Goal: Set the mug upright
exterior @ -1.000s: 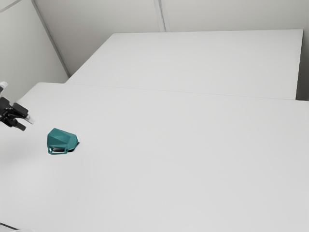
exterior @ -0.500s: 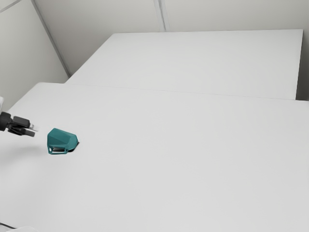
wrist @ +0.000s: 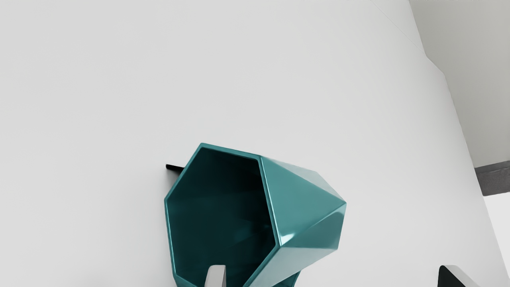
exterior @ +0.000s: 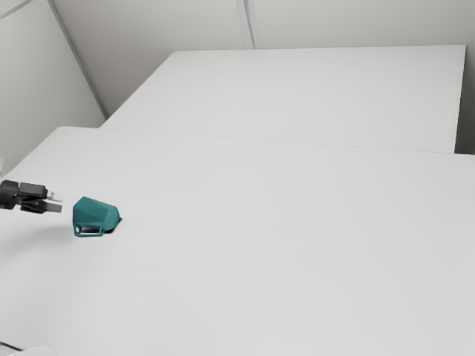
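Observation:
At the exterior view's left, the black gripper is held level above the table, its fingertips a short way from the teal mug. The faceted mug lies on its side, its handle low and facing the camera's side. Seen from the wrist, the mug turns its dark open mouth toward the hand. The gripper stands open, one fingertip in front of the mug's mouth and the other well past its outer wall. Nothing is held between them.
The white table carries the mug. Another white surface lies beyond it, with pale walls behind. A dark cable shows at the exterior view's lower left corner.
My gripper has moved down and toward the exterior view's right, closer to the mug, and has tilted from pointing downward to nearly level. The mug has not moved.

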Controlling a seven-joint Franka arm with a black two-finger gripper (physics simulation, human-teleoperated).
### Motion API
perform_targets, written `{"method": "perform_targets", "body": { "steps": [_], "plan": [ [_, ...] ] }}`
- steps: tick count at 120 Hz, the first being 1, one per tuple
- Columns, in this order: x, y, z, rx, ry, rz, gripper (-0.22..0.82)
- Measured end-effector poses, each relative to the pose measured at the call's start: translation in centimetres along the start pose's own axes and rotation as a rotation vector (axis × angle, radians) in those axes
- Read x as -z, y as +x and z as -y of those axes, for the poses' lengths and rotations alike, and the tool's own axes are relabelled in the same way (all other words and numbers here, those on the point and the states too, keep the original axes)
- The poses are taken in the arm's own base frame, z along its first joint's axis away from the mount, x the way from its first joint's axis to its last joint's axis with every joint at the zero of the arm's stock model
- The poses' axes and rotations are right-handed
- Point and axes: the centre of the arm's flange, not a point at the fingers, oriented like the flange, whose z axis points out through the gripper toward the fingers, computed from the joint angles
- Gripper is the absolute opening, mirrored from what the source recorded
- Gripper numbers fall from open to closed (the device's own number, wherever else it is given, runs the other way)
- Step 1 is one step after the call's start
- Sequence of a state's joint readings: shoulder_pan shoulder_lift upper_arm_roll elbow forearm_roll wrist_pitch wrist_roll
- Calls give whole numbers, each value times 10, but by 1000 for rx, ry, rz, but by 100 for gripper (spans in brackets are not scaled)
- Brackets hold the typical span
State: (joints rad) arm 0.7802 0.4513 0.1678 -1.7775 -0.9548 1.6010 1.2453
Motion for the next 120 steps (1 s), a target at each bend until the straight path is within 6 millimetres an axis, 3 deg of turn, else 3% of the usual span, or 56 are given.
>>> {"method": "perform_targets", "body": {
  "steps": [40, 120],
  "plan": [
    [-3, -7, 7, 28, -30, -2, 58],
    [-44, 11, 0, 8, -81, 31, 57]
  ]
}}
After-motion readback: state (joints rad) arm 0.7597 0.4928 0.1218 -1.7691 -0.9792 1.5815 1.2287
